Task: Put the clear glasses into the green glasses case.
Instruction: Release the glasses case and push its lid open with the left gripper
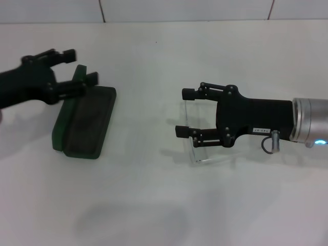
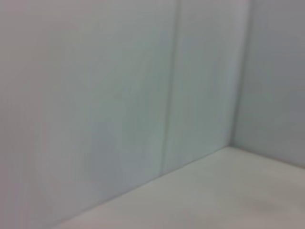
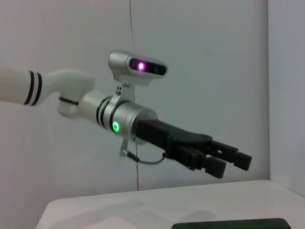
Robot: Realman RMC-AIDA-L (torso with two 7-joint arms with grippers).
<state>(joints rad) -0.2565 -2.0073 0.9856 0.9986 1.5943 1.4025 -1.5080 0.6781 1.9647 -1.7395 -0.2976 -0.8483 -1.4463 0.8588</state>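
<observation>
While the left gripper (image 1: 77, 65), jaws apart, is hovering at the open green glasses case (image 1: 87, 122), the right gripper (image 1: 185, 113) is held high above the clear glasses (image 1: 197, 154) with wide jaws and should be staying still and open for now.

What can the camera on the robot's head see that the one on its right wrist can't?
Only the head view shows the clear glasses on the table, with the right gripper open high above them, and the green glasses case's open inside. Only the right wrist view shows the left arm's silver wrist with its glowing camera. Both show the left gripper, open above the case, whose edge just shows in the wrist view.
</observation>
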